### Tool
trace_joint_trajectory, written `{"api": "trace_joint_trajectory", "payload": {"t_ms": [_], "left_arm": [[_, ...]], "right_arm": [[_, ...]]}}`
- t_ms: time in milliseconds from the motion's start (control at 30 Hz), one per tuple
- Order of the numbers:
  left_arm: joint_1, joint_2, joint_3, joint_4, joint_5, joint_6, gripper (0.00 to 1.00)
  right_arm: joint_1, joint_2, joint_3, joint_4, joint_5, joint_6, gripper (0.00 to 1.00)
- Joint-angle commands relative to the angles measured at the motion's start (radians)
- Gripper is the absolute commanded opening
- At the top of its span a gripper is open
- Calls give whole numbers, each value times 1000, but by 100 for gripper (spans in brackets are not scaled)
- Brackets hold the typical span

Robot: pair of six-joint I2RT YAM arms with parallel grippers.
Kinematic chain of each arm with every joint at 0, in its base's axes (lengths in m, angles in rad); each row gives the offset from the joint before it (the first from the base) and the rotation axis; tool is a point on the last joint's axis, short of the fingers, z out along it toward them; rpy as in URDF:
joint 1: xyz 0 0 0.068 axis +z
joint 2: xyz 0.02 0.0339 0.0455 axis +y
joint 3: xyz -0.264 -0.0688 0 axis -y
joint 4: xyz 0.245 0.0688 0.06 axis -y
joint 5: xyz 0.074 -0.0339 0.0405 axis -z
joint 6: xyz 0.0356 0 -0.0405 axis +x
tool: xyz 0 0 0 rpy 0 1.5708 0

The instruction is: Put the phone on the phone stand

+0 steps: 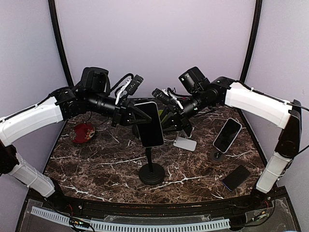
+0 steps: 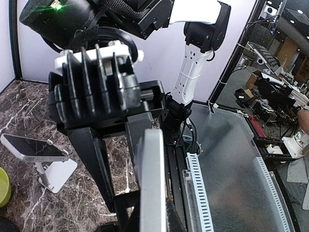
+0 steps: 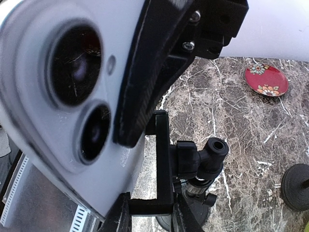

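My left gripper is shut on a silver phone with a dark screen and holds it upright above the black phone stand, at its pole top. In the left wrist view the phone shows edge-on between my fingers. In the right wrist view the phone's white back and two lenses fill the left side. My right gripper is shut on the stand's black clamp bracket, right behind the phone; it also shows in the top view.
A second phone rests on a stand at the right, and a third lies flat near the front right. A white stand holds another phone. A red plate sits at the left.
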Motion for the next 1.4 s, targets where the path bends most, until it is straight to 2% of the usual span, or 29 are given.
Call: {"api": "trace_joint_trajectory", "payload": {"t_ms": [0, 333, 600, 1033, 1367], "left_arm": [[30, 13, -8, 38, -65, 45, 0], [42, 73, 103, -71, -94, 170, 0], [89, 36, 59, -125, -146, 153, 0], [92, -99, -71, -308, -321, 83, 0], [91, -84, -31, -419, -413, 73, 0]], "right_arm": [[8, -20, 31, 28, -123, 9, 0], [18, -22, 45, -60, -131, -95, 0], [17, -31, 51, -123, -130, -163, 0], [-21, -78, 9, -76, -65, -89, 0], [-43, -97, -5, -74, -99, -85, 0]]}}
